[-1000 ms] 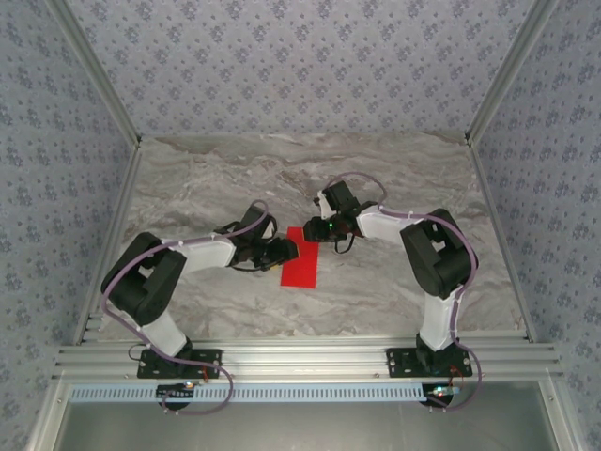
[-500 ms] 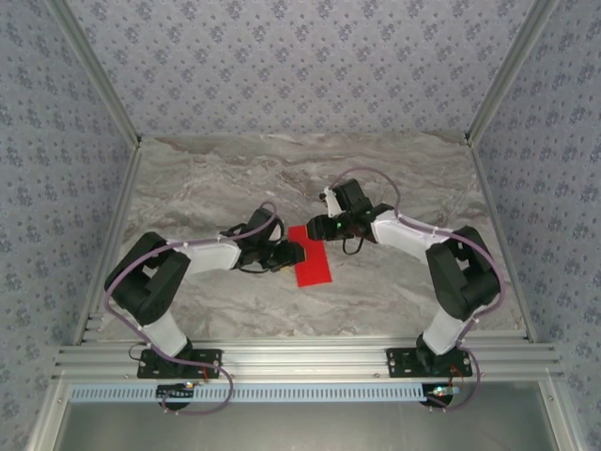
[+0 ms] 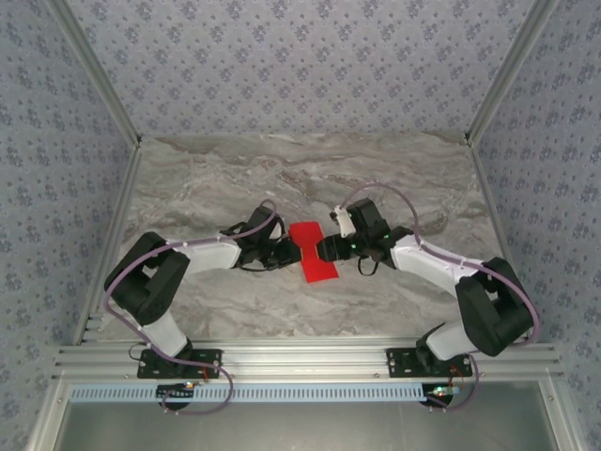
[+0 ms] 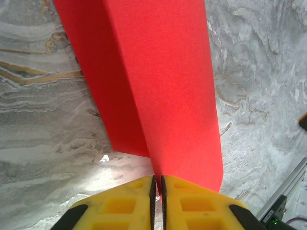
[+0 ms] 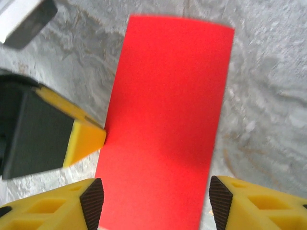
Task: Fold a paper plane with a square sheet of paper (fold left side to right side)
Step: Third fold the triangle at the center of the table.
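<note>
The square sheet of paper (image 3: 313, 252) is bright red and lies on the marble table as a narrow, doubled-over rectangle. In the left wrist view one layer of the paper (image 4: 168, 86) rises above a darker, shadowed layer. My left gripper (image 4: 157, 184) is shut on the near edge where the two layers meet. From above, the left gripper (image 3: 287, 252) is at the paper's left side. My right gripper (image 5: 156, 203) is open and straddles the paper (image 5: 168, 105) across its width. In the top view the right gripper (image 3: 326, 250) is at the paper's right side.
The left gripper's yellow fingertip (image 5: 88, 136) touches the paper's left edge, close to my right gripper's fingers. Aluminium rails (image 3: 300, 357) run along the near table edge, and patterned walls enclose the table on three sides.
The right arm has swung right and nearer, taking its gripper from the paper's far end to its right side. The paper has shifted slightly right and turned, with the left gripper following it.
</note>
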### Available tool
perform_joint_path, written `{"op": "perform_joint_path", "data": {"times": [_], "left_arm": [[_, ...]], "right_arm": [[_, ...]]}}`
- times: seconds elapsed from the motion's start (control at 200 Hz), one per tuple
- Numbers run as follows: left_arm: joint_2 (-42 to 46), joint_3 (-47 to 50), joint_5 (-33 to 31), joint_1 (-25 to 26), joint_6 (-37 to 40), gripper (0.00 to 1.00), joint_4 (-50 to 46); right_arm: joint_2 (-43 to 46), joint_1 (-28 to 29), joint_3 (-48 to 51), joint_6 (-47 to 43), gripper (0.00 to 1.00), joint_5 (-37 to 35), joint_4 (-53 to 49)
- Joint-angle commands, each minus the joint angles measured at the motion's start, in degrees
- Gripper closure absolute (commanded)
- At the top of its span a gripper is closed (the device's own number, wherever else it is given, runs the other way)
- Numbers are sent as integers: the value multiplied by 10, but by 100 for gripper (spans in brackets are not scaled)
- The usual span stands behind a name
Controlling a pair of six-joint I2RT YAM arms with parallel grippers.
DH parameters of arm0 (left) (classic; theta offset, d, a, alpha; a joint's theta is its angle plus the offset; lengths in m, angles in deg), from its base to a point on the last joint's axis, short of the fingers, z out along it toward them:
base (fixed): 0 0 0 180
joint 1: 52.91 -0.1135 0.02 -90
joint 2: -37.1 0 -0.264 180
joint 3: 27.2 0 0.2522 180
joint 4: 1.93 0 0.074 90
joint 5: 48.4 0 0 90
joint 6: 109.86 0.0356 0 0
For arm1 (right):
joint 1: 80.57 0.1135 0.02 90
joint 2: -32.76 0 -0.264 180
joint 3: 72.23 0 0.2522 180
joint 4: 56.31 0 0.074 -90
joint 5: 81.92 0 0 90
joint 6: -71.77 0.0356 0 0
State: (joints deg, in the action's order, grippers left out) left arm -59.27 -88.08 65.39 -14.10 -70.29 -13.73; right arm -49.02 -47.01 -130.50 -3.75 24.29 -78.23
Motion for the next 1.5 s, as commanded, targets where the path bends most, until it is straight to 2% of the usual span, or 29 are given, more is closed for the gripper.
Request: {"op": "perform_joint_path", "data": {"times": [0.0, 0.165, 0.265, 0.39, 0.595, 0.774, 0.874, 1.129, 1.199, 1.374, 1.444, 1.494], "left_arm": [[24, -17, 2, 3, -3, 92, 1], [36, -18, 3, 3, -7, 98, -7], [42, -19, 3, 3, -8, 100, -12], [45, -22, 6, 3, -10, 100, -14], [51, -30, 6, 4, -7, 100, -24], [50, -33, 6, 3, -7, 100, -26], [49, -33, 6, 4, -6, 100, -27], [48, -34, 2, 1, -2, 100, -32], [48, -33, 1, -2, -1, 100, -35], [50, -34, 3, -11, 5, 100, -38], [54, -34, 4, -14, 8, 96, -41], [57, -34, 4, -16, 12, 89, -44]], "right_arm": [[45, 41, 39, -71, 29, -44, 38], [99, 140, 99, -167, 15, -132, 78], [99, 199, 112, -201, 8, -207, 81], [78, 231, 119, -214, 6, -258, 95], [-6, 273, 85, -243, 6, -322, 111], [-51, 276, 64, -250, 9, -362, 129], [-62, 276, 57, -249, 16, -372, 135], [-51, 277, 59, -247, 45, -388, 139], [-42, 277, 58, -246, 55, -373, 126], [-36, 271, 56, -241, 86, -332, 89], [-33, 267, 55, -233, 100, -304, 82], [-30, 264, 54, -228, 100, -281, 78]]}}
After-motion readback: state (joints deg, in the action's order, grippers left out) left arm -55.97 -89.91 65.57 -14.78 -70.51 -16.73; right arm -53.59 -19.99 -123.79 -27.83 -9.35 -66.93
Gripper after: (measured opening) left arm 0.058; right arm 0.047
